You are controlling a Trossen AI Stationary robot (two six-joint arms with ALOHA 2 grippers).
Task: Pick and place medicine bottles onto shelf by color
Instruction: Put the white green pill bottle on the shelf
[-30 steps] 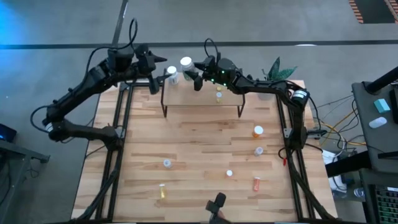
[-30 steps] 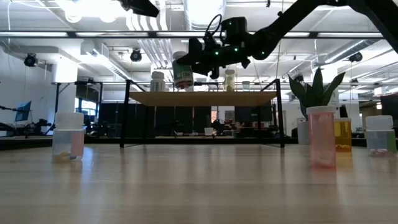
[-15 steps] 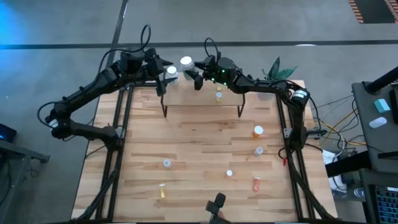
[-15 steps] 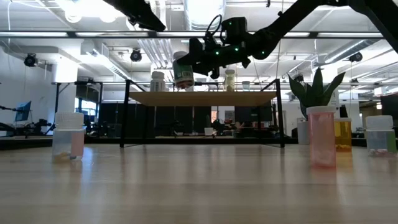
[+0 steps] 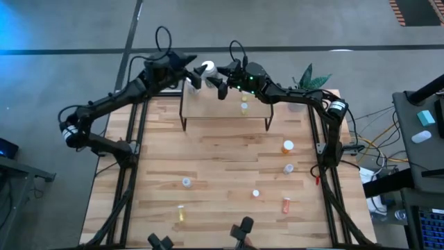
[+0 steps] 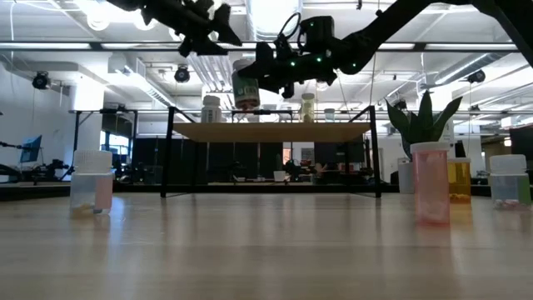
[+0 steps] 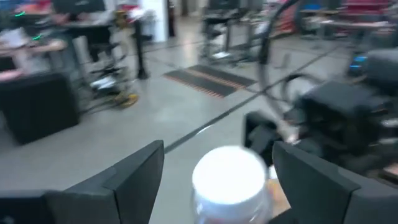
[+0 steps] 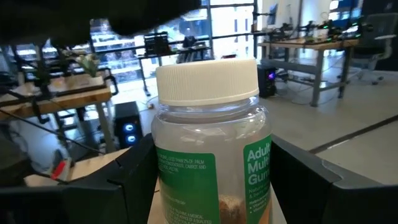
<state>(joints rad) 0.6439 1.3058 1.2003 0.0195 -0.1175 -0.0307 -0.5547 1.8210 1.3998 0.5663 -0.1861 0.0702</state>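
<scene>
My right gripper (image 5: 212, 75) is shut on a large clear medicine bottle (image 8: 211, 143) with a white cap and a green label. It hangs above the far left part of the shelf (image 5: 225, 119). My left gripper (image 5: 192, 75) is open and level just left of that bottle, and a white cap (image 7: 229, 180) shows low between its fingers without touching them. A white bottle (image 6: 211, 108) and a yellow one (image 6: 307, 107) stand on the shelf top (image 6: 275, 131). My right gripper pinches the bottle's body (image 8: 163, 186) between its two fingers, one on either side, below the cap. The fingers reach in about level from the table's right side. The bottle (image 6: 244, 83) is upright and clear of the shelf top.
Small bottles stand scattered on the table: orange (image 5: 287, 146), clear (image 5: 288, 168), clear (image 5: 186, 182), white (image 5: 256, 194), orange-red (image 5: 286, 204), yellow (image 5: 181, 213). A potted plant (image 5: 305, 78) stands at the far right corner. Open wood lies between shelf and bottles.
My left gripper has moved toward the table's right and a little down, closing on the bottle held by my right gripper, and it has rolled about its own axis. Its fingers have stayed open. The held bottle has stayed about where it was.
</scene>
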